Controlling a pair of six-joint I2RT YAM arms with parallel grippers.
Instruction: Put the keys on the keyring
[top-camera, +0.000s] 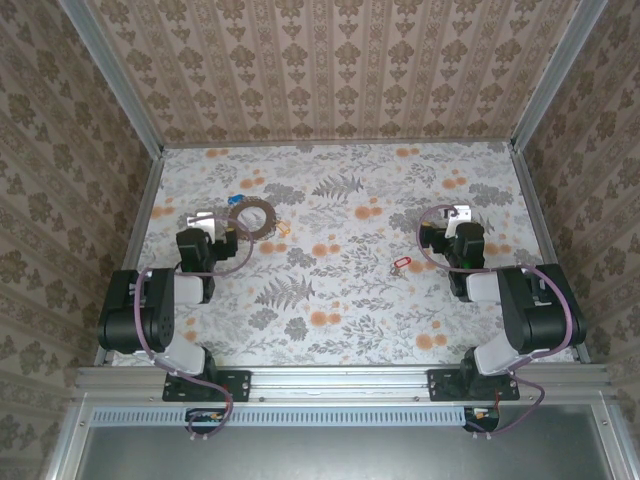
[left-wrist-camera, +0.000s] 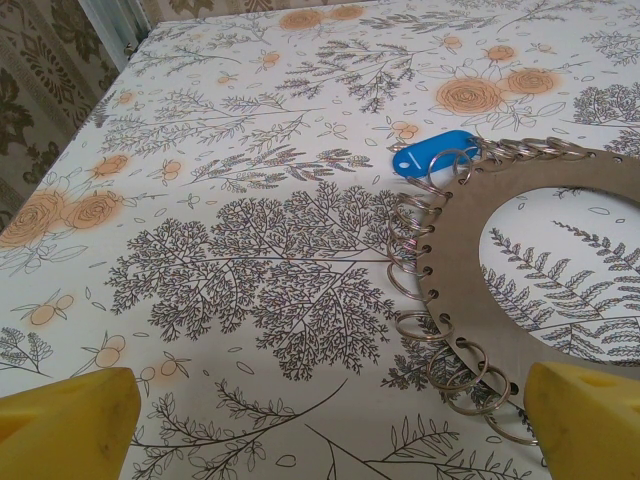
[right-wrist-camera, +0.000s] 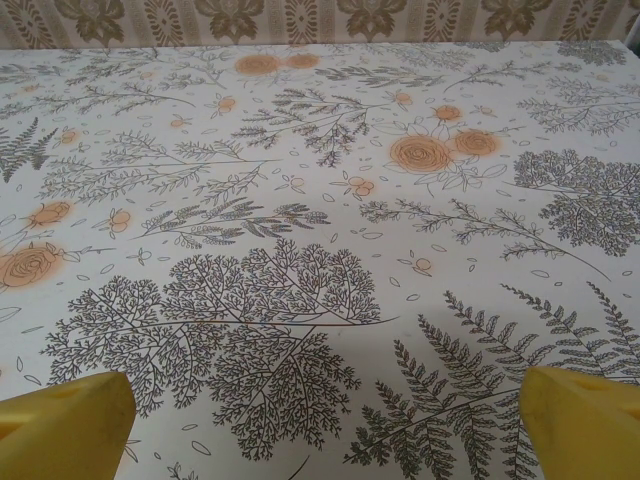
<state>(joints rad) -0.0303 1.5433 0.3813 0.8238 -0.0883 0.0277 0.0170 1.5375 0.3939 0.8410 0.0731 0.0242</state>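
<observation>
- From above and behind the arm bases (top-camera: 205, 385), we look steeply down on the whole table (top-camera: 340, 310), far off.
- At the left wrist we sit low and close, facing forward; the cardboard ring (left-wrist-camera: 470, 215) and blue key (left-wrist-camera: 432, 153) we see here show overhead too.
- At the right wrist we skim the table toward the back wall (right-wrist-camera: 300, 20).

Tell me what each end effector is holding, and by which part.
Nothing is held. The left end effector and the right end effector both stand open above the table, gripping nothing.
</observation>
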